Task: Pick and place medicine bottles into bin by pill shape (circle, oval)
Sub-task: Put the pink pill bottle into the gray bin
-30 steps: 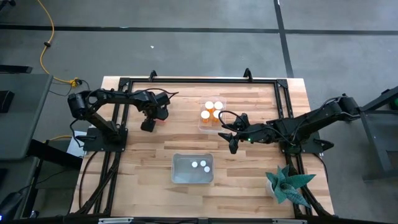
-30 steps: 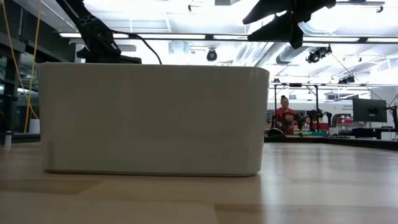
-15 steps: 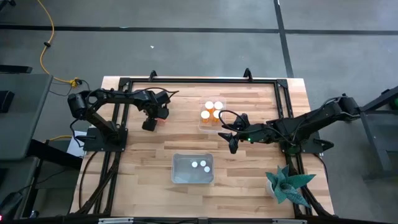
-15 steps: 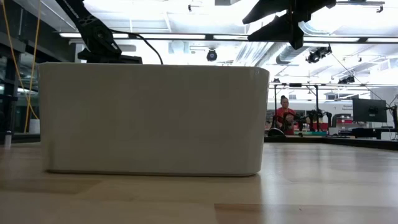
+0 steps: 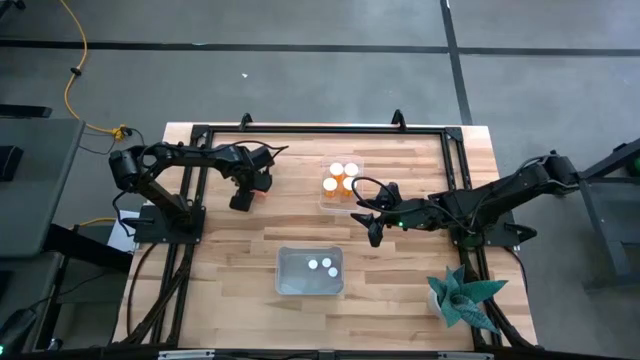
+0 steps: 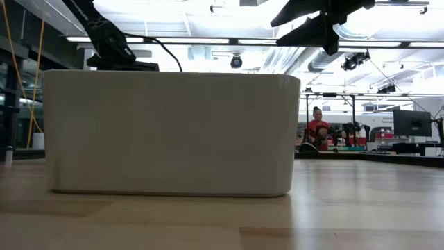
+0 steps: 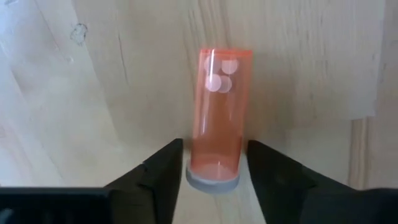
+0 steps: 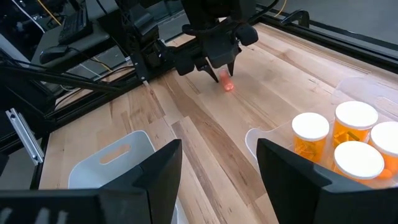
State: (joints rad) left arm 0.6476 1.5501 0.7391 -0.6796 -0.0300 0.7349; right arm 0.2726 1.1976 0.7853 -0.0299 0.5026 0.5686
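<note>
The tabletop (image 5: 400, 260) carries two containers: a white bin (image 5: 310, 271), in which three white discs are seen, and a clear bin (image 5: 342, 182), in which three orange bottles (image 8: 354, 140) are stood. One medicine bottle (image 7: 219, 118) is shown lying on its side on the wood at the left of the tabletop, well apart from both bins, with round pills visible at its closed end and its cap turned toward the left wrist camera.

The left gripper (image 7: 211, 163) is placed around the cap end of this bottle; its fingers (image 7: 163, 171) stand just beside the bottle on either side, and whether contact has been made cannot be told. The right gripper (image 5: 372, 228) is held with jaws apart and nothing between them, between the two bins.

Several risks are judged from this pose. Because the bottle is round and lies loose, it may be rolled or squeezed out forward if the fingers close unevenly. Because the grasp is taken near the cap rather than at mid-body, the far end may droop or the bottle may pivot when it is lifted. A slip during transfer could send it across the tabletop. Placement in the wrong bin remains possible if the pills are misread.
</note>
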